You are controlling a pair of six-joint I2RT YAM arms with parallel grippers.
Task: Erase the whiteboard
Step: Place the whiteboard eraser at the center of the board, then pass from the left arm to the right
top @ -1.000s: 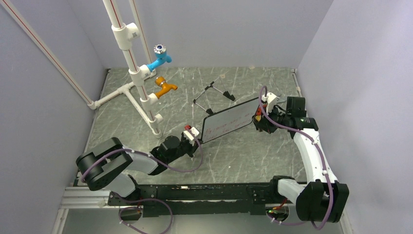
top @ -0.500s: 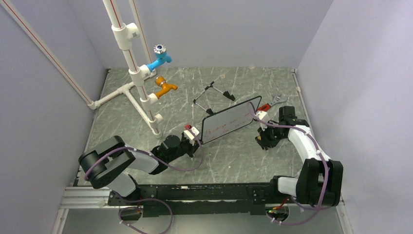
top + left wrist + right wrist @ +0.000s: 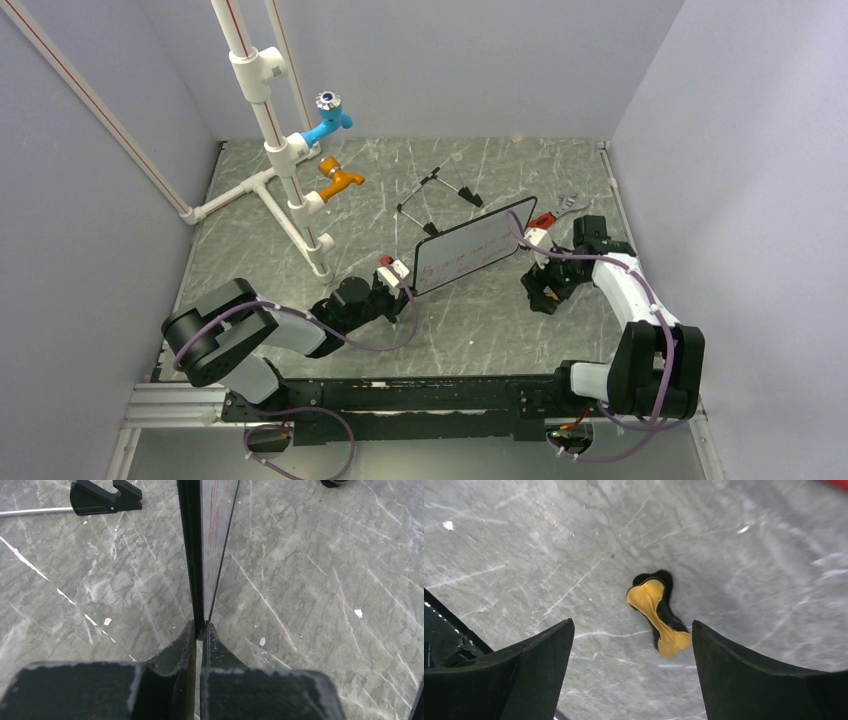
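Letting go of the wiper, by the look of it, with the wiping itself not yet begun. Clamping the left pincer tight on the near left corner of the small white board with the thin black frame, holding it on edge and tilted at mid-desk, red handwriting showing on its face. Hovering the right pincer, spread wide and gripping nothing, over the small yellow-and-black bone-shaped eraser block lying flat toward the desk's right edge. Calling next for leaving the block on the desk, then an empty-handed move to the board. Working on a grey marbled desk streaked with white scratches. Passing, farther back, a black wire easel; reaching, toward the far left corner, a white plastic pipe frame with blue and orange taps; ending at pale lilac walls.
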